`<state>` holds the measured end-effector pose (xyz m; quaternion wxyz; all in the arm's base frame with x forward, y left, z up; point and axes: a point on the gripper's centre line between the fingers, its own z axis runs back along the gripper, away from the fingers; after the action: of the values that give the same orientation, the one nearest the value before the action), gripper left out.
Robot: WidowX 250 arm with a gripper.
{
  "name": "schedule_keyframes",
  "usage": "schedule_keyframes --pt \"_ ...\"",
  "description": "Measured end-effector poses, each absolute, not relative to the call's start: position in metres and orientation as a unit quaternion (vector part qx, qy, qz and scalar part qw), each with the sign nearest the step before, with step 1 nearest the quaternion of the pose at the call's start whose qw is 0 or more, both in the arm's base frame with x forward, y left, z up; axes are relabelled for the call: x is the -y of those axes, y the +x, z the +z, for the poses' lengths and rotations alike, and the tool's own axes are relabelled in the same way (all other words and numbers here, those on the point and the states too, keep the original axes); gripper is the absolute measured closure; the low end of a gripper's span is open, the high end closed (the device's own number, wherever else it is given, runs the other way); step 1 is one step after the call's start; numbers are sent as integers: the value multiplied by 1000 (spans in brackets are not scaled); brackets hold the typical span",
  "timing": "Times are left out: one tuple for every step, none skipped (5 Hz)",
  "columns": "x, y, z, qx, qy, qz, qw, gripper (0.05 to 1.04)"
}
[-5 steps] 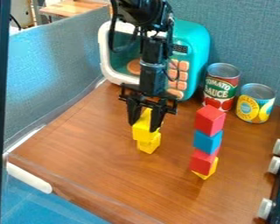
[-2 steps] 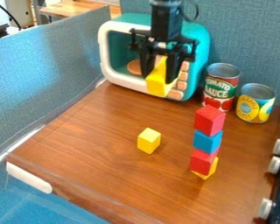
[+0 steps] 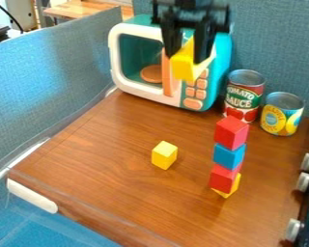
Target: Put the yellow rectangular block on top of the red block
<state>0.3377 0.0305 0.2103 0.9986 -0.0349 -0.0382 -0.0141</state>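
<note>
my pincer [image 3: 184, 57] hangs near the top of the view, in front of the toy microwave [image 3: 223, 60], and its two fingers are clamped on the yellow rectangular block [image 3: 182, 70], one on each side. i have the block up in the air, part of it showing below my fingertips, well apart from the stack down to the right.

that stack stands upright on the brown wooden tabletop [image 3: 112, 169]. at its top sits a red block [image 3: 231, 132], with nothing of mine touching it; under that comes a blue block [image 3: 229, 156], then a second red block [image 3: 222, 179], and at the bottom a yellow base block [image 3: 235, 185] peeks out, mostly hidden from view. a small yellow cube [image 3: 164, 155] rests by itself on the wood, left of the stack in the view.

behind the stack i see a red-and-green can [image 3: 244, 96] beside the microwave, and just beside it a shorter yellow-and-blue can [image 3: 283, 114]. white knobs [image 3: 292, 229] line the right edge of the view.
</note>
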Motion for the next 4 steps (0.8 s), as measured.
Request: schedule_keyframes --pt "-22 327 232 45 -45 -48 997 531" --pt "-15 316 245 46 -43 -76 995 531" --pt "-1 306 240 34 -34 -116 992 532" --pt "11 298 213 0 -30 -159 987 531"
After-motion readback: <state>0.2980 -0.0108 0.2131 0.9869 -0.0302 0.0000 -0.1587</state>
